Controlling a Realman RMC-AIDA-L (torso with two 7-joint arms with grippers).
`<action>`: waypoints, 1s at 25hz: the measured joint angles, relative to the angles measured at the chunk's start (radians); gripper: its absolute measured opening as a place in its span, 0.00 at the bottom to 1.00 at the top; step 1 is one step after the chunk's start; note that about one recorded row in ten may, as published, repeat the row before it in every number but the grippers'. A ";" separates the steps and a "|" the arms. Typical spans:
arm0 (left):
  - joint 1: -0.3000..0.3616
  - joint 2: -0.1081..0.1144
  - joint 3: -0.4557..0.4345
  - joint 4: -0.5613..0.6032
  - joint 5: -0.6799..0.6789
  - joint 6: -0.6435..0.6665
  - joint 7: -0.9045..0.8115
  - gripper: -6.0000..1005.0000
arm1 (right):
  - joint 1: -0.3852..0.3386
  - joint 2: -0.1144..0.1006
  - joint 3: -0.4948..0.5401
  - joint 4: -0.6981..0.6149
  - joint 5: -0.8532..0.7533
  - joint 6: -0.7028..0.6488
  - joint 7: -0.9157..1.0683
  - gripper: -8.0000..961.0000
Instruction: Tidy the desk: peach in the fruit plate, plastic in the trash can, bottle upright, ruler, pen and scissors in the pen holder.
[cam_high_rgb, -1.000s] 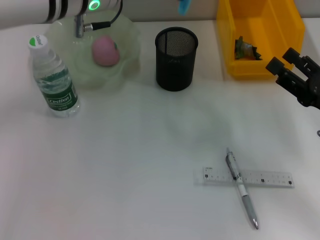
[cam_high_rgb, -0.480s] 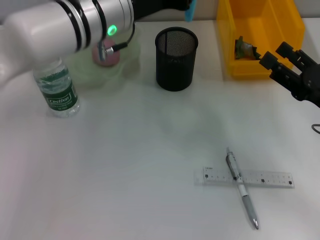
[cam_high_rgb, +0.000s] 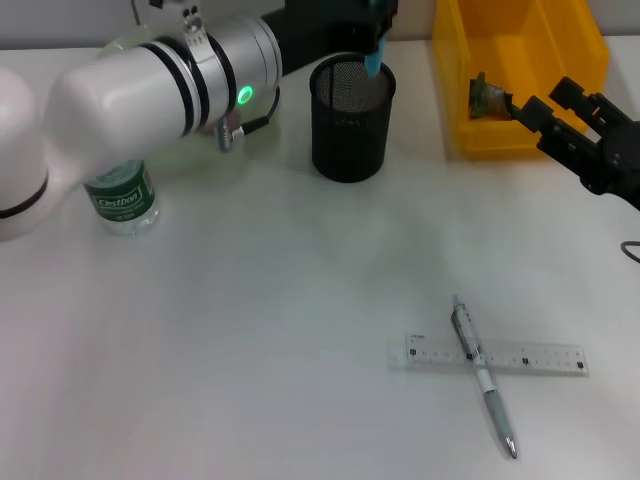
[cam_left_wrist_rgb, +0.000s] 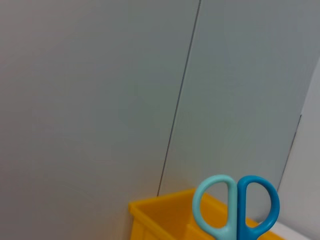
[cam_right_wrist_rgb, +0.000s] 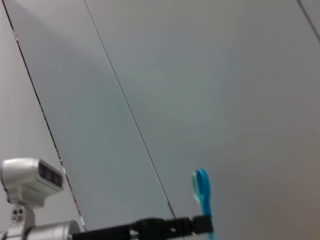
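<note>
Scissors (cam_high_rgb: 375, 55) hang blade-down at the rim of the black mesh pen holder (cam_high_rgb: 352, 118), gripped by the left pincer (cam_high_rgb: 372, 12) at the back of the counter (cam_high_rgb: 250, 340). Right pincer (cam_high_rgb: 560, 105) hovers released beside the yellow trash can (cam_high_rgb: 520, 75). Pen (cam_high_rgb: 483, 376) lies across the ruler (cam_high_rgb: 496, 354), near front. Bottle (cam_high_rgb: 120, 198) stands upright, mostly hidden by the left arm. Peach mostly hidden.

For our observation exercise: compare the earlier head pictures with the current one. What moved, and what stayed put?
The left arm swung across the table, carrying the scissors down over the pen holder. The right gripper crept toward the yellow bin. Pen, ruler and bottle stayed where they were.
</note>
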 joint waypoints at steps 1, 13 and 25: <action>0.000 0.000 0.000 0.000 0.000 0.000 0.000 0.29 | 0.001 0.000 -0.001 0.000 0.000 0.000 0.001 0.68; -0.046 0.000 0.070 -0.091 -0.013 -0.078 0.060 0.30 | 0.006 0.001 -0.003 0.000 0.000 0.000 0.002 0.68; -0.036 0.000 0.081 -0.090 -0.019 -0.081 0.092 0.47 | 0.004 0.002 -0.003 0.005 0.000 -0.001 0.002 0.67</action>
